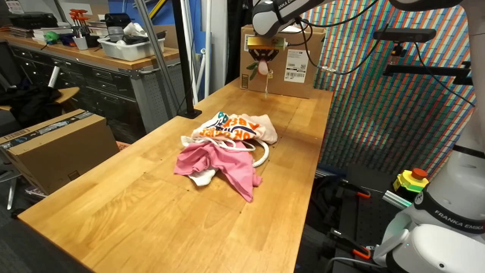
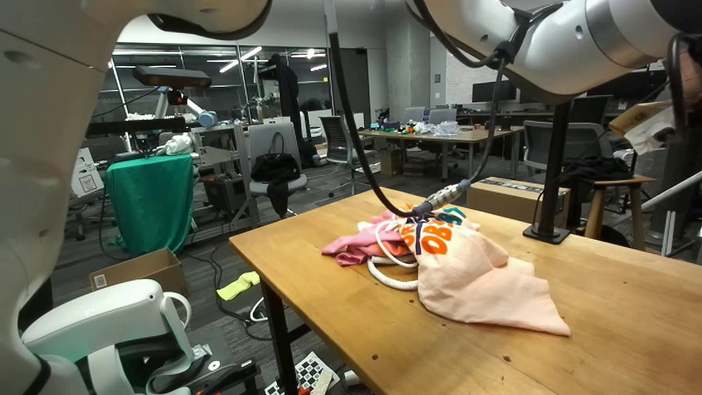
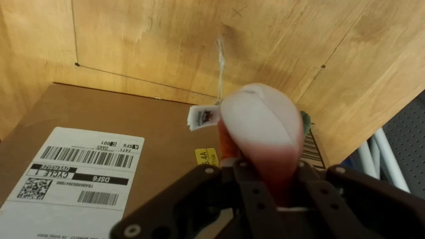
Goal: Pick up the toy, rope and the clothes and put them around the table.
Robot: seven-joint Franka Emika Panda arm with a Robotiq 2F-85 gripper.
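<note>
My gripper [image 1: 262, 59], seen in an exterior view, is raised over the far end of the wooden table [image 1: 170, 223]. In the wrist view its fingers are closed around the roundish red and pale toy [image 3: 259, 122], which hangs below with green leaf-like parts and a paper tag. Mid-table lies a heap of clothes: a cream cloth with orange print [image 1: 242, 127], a pink cloth [image 1: 231, 161] and an off-white cloth [image 1: 204, 177] poking out underneath. White rope [image 1: 262, 157] loops between the printed and pink pieces, partly hidden. The printed cloth [image 2: 477, 280] spreads widest in an exterior view.
A large cardboard box [image 1: 278, 81] stands on the table's far end, just behind the toy. A black post [image 1: 190, 113] is fixed at the table edge. Another cardboard box [image 1: 64, 148] is beside the table, and a cable [image 2: 362, 148] droops from the arm.
</note>
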